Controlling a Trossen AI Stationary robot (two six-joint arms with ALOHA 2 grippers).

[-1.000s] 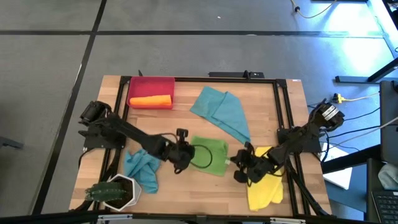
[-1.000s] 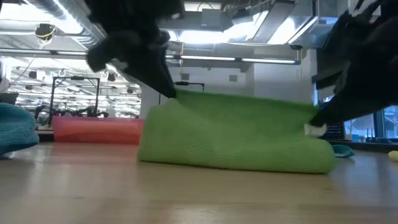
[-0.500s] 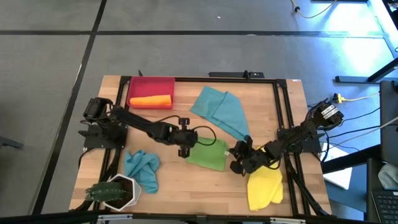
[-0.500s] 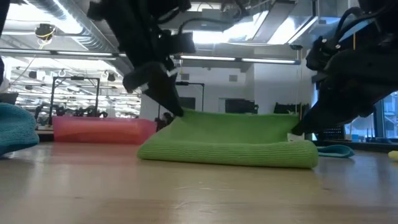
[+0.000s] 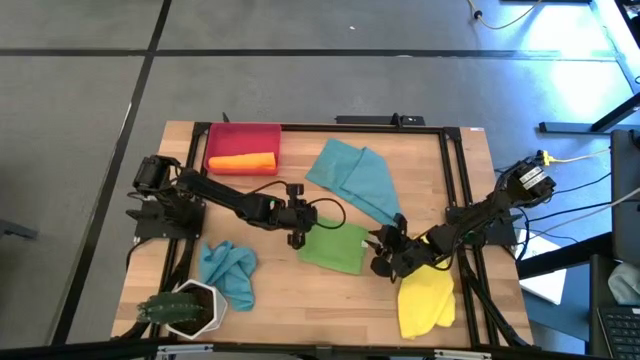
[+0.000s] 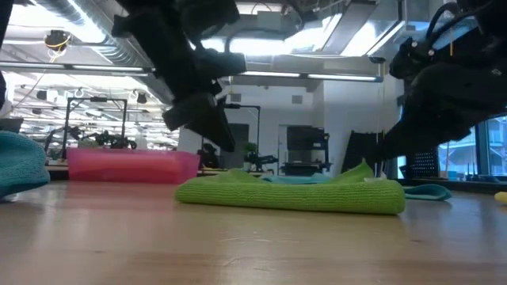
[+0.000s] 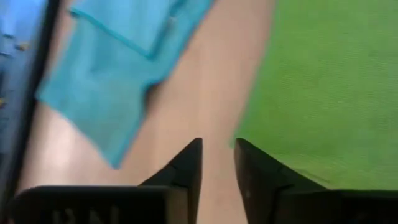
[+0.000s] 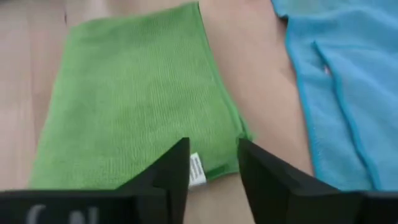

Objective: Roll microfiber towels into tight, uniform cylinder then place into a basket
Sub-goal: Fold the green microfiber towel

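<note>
Whereas a second ago both claws held the green towel (image 5: 333, 247) raised in a tall hump, it now lies folded and flat on the surface (image 5: 300, 290), let go at both ends. The left claw (image 5: 296, 237) hangs just off the towel's left edge, its fingers (image 7: 186, 171) slightly parted and holding nothing. The right claw (image 5: 384, 262) sits just off the towel's right edge, its fingers (image 8: 177, 168) likewise a little apart and empty, with the towel's white tag (image 8: 197, 170) showing between them.

Counted from above: one green towel, two teal towels, the spread one (image 5: 358, 180) beyond both claws and the bunched one (image 5: 228, 270) in front and to the left of the left claw, one yellow towel (image 5: 425, 303) under the right arm, and one orange roll (image 5: 242, 161) lying in the red basket (image 5: 243, 134). One white pot with a plant (image 5: 183, 308) stands at the near left corner.

Only the low view shows how flat the green fold lies; the right wrist view shows the tag most clearly.
</note>
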